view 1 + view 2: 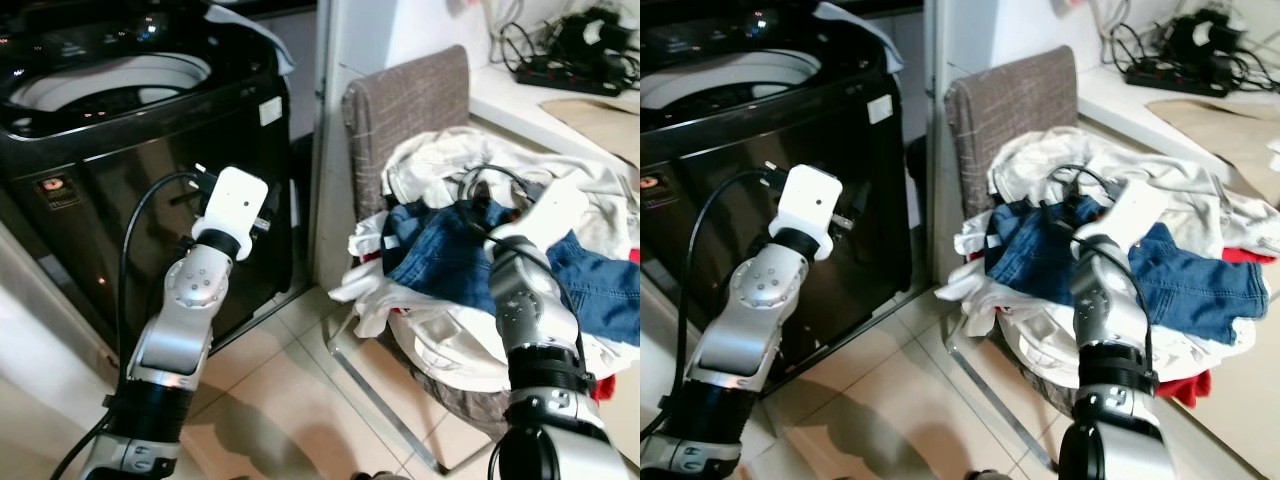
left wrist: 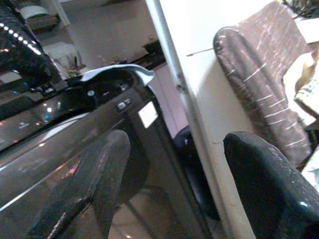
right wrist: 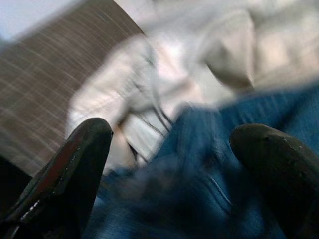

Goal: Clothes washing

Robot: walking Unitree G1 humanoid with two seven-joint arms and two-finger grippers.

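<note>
A black top-loading washing machine (image 1: 110, 160) stands at the left, its top open on a white drum rim (image 1: 110, 80). At the right, a brown chair (image 1: 410, 105) holds a heap of clothes: white garments (image 1: 440, 160), blue jeans (image 1: 440, 255) and something red (image 1: 1185, 385). My right gripper (image 3: 174, 132) hovers open just over the jeans, the denim showing blurred between its fingers (image 3: 79, 164). My left gripper (image 2: 179, 144) is raised before the washer's front panel, open and holding nothing; its white wrist housing (image 1: 237, 205) hides the fingers from the head camera.
A white wall edge (image 1: 330, 140) separates washer and chair. The chair's metal legs (image 1: 385, 405) rest on beige floor tiles (image 1: 280, 365). A power strip with cables (image 1: 570, 65) lies on the white counter at back right. A pale cloth (image 1: 255, 30) drapes the washer's back corner.
</note>
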